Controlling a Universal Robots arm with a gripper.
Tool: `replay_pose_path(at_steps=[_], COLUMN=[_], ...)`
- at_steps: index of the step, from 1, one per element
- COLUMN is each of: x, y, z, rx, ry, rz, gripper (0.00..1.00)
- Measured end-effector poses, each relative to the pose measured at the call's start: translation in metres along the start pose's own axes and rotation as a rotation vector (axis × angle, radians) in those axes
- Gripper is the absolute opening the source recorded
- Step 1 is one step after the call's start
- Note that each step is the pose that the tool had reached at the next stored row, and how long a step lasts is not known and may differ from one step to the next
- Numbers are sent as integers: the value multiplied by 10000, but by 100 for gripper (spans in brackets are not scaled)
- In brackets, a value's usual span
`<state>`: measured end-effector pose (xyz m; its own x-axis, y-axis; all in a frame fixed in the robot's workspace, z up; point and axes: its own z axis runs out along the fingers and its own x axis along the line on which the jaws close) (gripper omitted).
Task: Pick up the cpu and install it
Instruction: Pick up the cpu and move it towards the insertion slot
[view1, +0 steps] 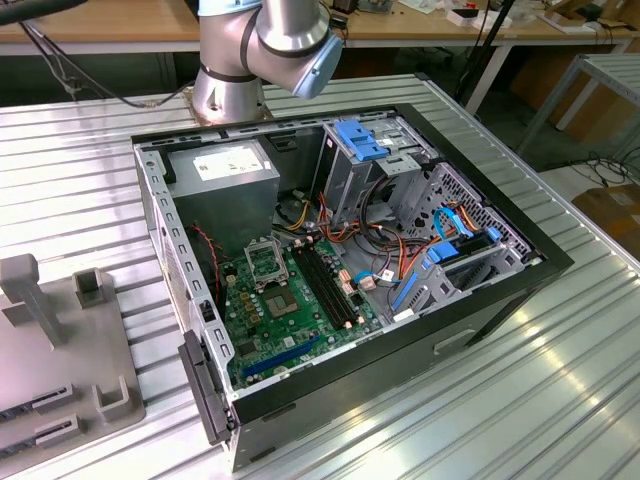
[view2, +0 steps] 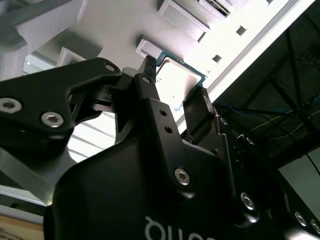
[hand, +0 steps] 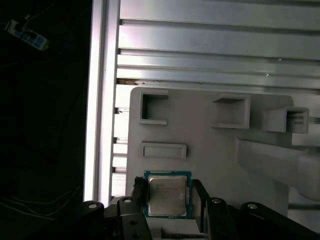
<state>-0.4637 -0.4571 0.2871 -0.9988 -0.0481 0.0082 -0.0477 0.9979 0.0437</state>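
The cpu (hand: 167, 196) is a small square chip with a silver-grey top and a green rim. It sits between the two black fingers of my gripper (hand: 168, 190), which press against its opposite edges. In the second wrist view the cpu (view2: 179, 80) also lies between the tips of the gripper (view2: 175, 79). Behind it is a pale grey fixture plate (hand: 210, 155) with raised blocks and slots. The open computer case (view1: 340, 270) lies on the table in the exterior view. Its motherboard socket (view1: 262, 262) is a black-and-metal frame.
The grey fixture plate (view1: 60, 350) lies at the exterior view's left, beside the case. Inside the case are a grey power-supply box (view1: 225, 175), drive cages (view1: 375, 165), loose cables (view1: 385, 255) and a bare dark chip (view1: 281, 303). The arm's base (view1: 230, 85) stands behind the case. The ribbed metal table's edge (hand: 100, 100) runs next to the fixture.
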Motion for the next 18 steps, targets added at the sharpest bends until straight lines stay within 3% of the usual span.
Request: replay_pose_path(at_steps=[18], x=[2], y=[8], z=[-174], rx=[-1], ry=[19], rz=[1], gripper=[47])
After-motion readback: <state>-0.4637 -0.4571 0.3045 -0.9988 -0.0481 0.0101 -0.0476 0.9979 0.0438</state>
